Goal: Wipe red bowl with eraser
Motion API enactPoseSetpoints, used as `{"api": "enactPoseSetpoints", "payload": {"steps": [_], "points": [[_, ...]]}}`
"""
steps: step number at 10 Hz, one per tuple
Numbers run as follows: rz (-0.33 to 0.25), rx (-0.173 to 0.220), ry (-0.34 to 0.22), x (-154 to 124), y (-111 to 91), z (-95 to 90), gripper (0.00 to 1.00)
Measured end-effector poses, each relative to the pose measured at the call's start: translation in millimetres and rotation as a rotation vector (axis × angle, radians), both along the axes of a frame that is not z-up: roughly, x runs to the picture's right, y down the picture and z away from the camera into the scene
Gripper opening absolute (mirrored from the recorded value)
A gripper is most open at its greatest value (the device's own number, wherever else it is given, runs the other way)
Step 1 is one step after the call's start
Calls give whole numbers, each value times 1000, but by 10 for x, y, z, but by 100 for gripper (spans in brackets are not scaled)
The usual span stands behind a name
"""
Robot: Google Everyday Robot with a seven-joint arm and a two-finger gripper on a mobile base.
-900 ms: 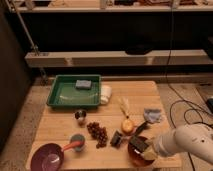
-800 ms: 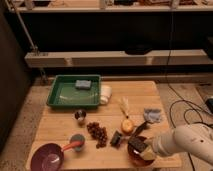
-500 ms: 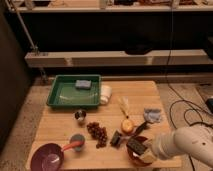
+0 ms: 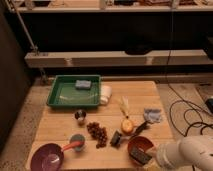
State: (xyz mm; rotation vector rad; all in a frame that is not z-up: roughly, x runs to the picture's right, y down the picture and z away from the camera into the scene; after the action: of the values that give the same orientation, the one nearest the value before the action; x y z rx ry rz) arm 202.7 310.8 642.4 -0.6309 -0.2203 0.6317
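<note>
Camera view. The red bowl (image 4: 134, 145) is found upright near the front edge of the counter (image 4: 145, 95), toward its right front corner. The eraser (image 4: 143, 156) is seen inside the bowl, dark face up, against the near inner wall. The gripper (image 4: 153, 158) is positioned at the bowl's near rim, right beside the eraser. How far it is open, and whether the eraser is held, cannot be told. Wiping is judged to be under way, with most of the inner surface left to be covered. The bowl's inside is noted as glossy and reddish-orange, and no residue can be made out.
</note>
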Motion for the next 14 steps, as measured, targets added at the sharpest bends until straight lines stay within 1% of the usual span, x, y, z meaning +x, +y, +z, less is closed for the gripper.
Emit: {"api": "enactPoseSetpoints", "payload": {"steps": [2, 3, 5, 7, 9, 11, 12, 13, 14], "points": [[-2, 5, 45, 182, 11, 84, 0], [-1, 6, 54, 191, 4, 102, 0], [18, 10, 76, 263, -48, 163, 0], [37, 13, 96, 291, -188, 342, 0], [51, 6, 114, 279, -216, 477, 0], [57, 5, 110, 200, -254, 536, 0], [60, 14, 104, 147, -286, 525, 0], [62, 22, 95, 85, -320, 498, 0], [56, 43, 77, -13, -402, 415, 0]]}}
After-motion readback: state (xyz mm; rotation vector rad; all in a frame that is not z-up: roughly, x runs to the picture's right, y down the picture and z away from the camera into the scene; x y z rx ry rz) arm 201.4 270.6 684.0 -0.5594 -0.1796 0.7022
